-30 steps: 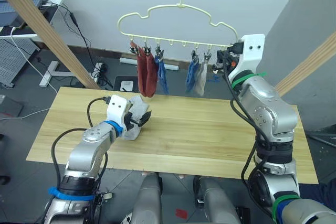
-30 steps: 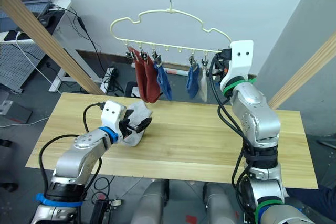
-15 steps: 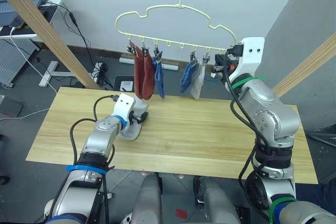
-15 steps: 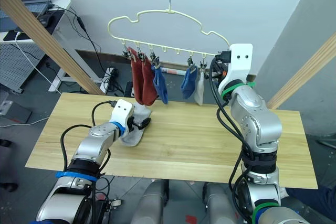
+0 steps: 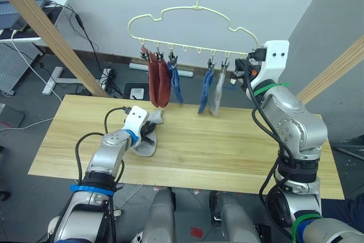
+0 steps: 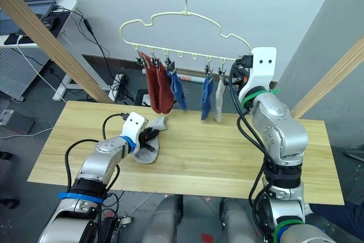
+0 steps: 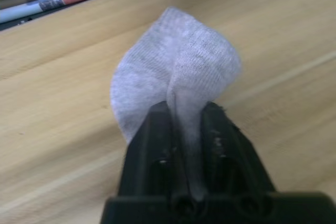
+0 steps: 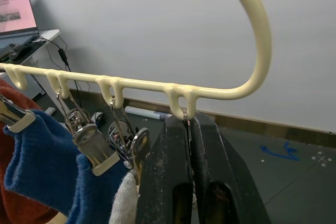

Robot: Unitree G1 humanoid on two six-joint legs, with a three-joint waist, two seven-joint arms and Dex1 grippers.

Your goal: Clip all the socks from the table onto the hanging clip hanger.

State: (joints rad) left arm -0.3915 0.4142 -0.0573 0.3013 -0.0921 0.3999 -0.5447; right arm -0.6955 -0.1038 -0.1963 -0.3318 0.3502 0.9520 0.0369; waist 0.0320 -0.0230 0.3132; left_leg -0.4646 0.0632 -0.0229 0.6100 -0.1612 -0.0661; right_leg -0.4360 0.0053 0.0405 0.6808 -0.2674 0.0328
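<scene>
Left gripper (image 7: 190,124) was pinched shut on the last grey sock (image 5: 145,141), lying on the table (image 5: 227,152). Right gripper (image 8: 189,129) was clamped on an end clip of the hanger (image 5: 187,11). Judgement: lift the sock by its edge, keeping fabric clear for the clip.

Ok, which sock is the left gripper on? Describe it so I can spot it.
Start at the wooden table and go to its left half, below the pale yellow clip hanger. The left gripper pinches a crumpled light grey sock there. It is the one sock lying on the wood; the other five socks hang from clips.
</scene>
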